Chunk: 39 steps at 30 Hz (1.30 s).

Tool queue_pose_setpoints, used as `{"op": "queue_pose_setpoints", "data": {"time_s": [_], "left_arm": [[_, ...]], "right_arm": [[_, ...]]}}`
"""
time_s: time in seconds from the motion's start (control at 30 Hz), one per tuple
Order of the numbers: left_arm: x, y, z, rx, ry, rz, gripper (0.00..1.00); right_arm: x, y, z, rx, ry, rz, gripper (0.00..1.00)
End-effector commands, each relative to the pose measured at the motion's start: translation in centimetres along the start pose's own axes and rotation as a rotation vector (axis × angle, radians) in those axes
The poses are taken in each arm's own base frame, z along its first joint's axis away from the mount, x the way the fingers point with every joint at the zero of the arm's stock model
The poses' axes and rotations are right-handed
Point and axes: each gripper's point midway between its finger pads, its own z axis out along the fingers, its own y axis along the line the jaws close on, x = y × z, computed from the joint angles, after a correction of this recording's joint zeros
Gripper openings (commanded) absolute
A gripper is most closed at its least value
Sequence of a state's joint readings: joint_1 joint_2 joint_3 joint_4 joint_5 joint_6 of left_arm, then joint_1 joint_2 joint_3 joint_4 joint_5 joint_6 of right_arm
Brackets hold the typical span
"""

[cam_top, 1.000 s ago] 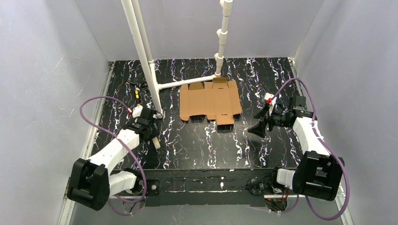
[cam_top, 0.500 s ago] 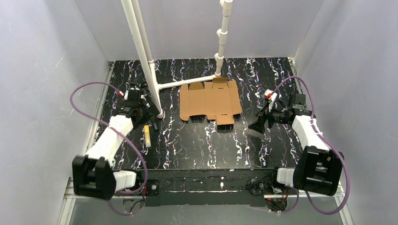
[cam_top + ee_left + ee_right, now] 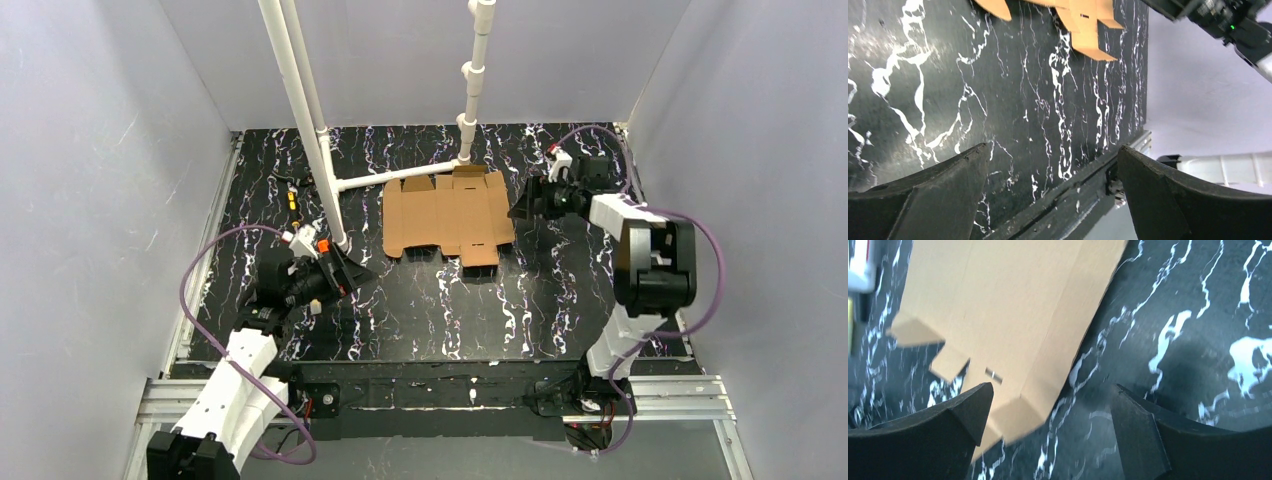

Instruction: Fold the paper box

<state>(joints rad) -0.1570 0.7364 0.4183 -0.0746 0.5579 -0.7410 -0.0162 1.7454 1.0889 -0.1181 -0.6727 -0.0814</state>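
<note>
Flat paper box on the black marbled table, with both grippers standing empty.

The box lay unfolded at the far middle of the table, just right of the white pipe frame. The left gripper hovered near and to the left, apart from the box, its jaws spread wide with nothing between them. Its wrist view cut off all but the near flaps of the box. The right gripper hung beside the box's right edge, jaws likewise apart. Its wrist view was blurred, and contact with the sheet could not be judged. A small pale piece by the left wrist was too small to identify.
</note>
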Motion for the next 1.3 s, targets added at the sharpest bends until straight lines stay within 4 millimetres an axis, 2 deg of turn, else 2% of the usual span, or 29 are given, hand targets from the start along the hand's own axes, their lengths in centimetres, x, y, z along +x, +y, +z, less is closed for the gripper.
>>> {"op": "queue_pose_setpoints", "data": {"time_s": [0.0, 0.1, 0.3, 0.57, 0.77, 0.9, 1.0, 1.07, 1.13, 1.2, 1.27], "left_arm": [[-0.4, -2.9, -0.3, 0.147, -0.008, -0.006, 0.98], [0.0, -2.6, -0.2, 0.144, 0.004, -0.010, 0.98], [0.6, -2.0, 0.4, 0.137, 0.030, -0.040, 0.98], [0.8, -2.5, 0.3, 0.160, 0.035, -0.028, 0.98], [1.4, -3.0, 0.4, 0.181, 0.061, -0.032, 0.98], [1.9, -3.4, 0.3, 0.195, 0.064, -0.028, 0.98], [2.5, -3.6, 0.3, 0.199, 0.067, -0.019, 0.98], [3.1, -3.6, 0.4, 0.201, 0.077, -0.002, 0.98], [3.9, -4.1, 0.5, 0.214, 0.087, 0.040, 0.98], [4.6, -4.8, 0.6, 0.235, 0.081, 0.100, 0.98], [5.0, -6.0, 0.5, 0.272, 0.065, 0.170, 0.98]], "right_arm": [[-3.0, -1.1, 4.2, 0.026, -0.069, 0.178, 0.93], [-2.3, -1.8, 5.6, 0.027, -0.061, 0.227, 0.91], [-0.7, -2.4, 7.0, 0.020, -0.034, 0.283, 0.88], [0.7, -1.5, 8.4, -0.053, -0.019, 0.338, 0.73], [1.4, -1.3, 8.9, -0.090, -0.017, 0.364, 0.51], [1.9, -0.9, 9.2, -0.131, -0.017, 0.373, 0.29], [1.2, 0.1, 8.4, -0.170, -0.035, 0.350, 0.10], [0.3, 0.9, 6.7, -0.188, -0.055, 0.320, 0.01], [-0.4, 2.2, 4.4, -0.209, -0.081, 0.279, 0.01], [0.3, 3.8, 2.4, -0.238, -0.070, 0.229, 0.01], [1.5, 4.3, -0.1, -0.278, -0.056, 0.157, 0.01]]}}
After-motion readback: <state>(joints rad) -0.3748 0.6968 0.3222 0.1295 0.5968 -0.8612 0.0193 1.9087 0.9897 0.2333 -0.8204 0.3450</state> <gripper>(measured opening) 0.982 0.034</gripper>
